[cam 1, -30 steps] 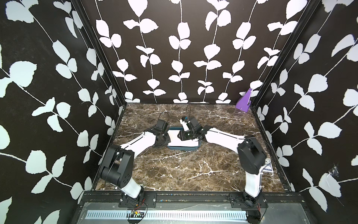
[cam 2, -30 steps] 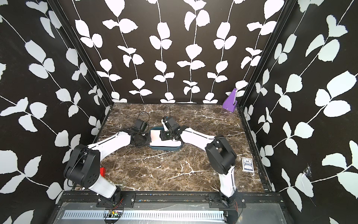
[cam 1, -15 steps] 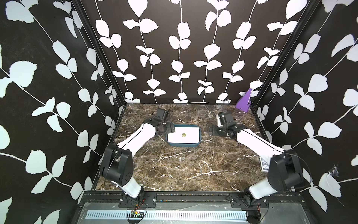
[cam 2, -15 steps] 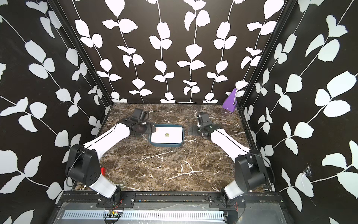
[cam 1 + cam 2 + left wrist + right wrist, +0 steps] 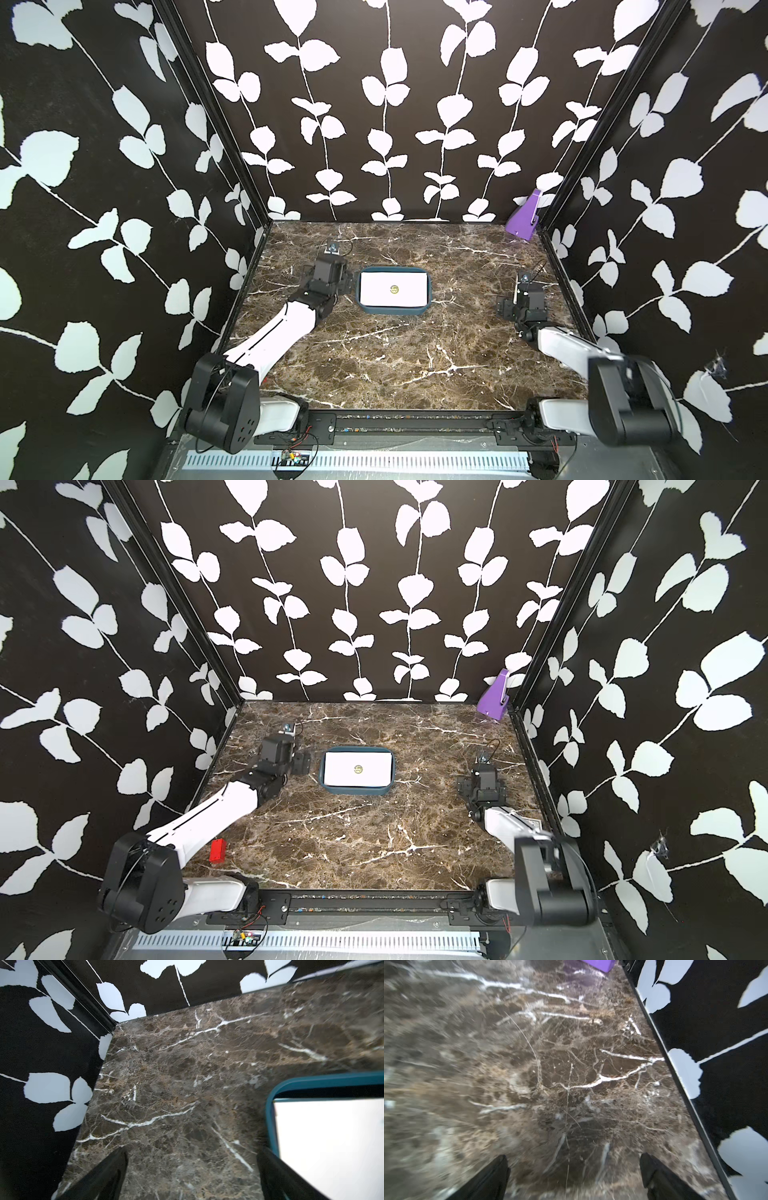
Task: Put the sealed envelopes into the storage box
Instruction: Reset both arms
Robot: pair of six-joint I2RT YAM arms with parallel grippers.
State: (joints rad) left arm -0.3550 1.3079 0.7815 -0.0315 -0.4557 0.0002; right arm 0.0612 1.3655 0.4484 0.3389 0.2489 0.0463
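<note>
Only a white envelope [image 5: 374, 291] showed in the box [image 5: 392, 309]. Anything beneath it was hidden, and its round seal [image 5: 394, 289] was too small to make out. The left wrist view cut box and envelope off at its edge. The wrist views caught only the finger ends of the left gripper [image 5: 192, 1150] and right gripper [image 5: 573, 1156]. The right wrist view was smeared, with the purple object [image 5: 588, 964] cropped. A small card [image 5: 532, 823] lay half under the right arm, its print unreadable.
</note>
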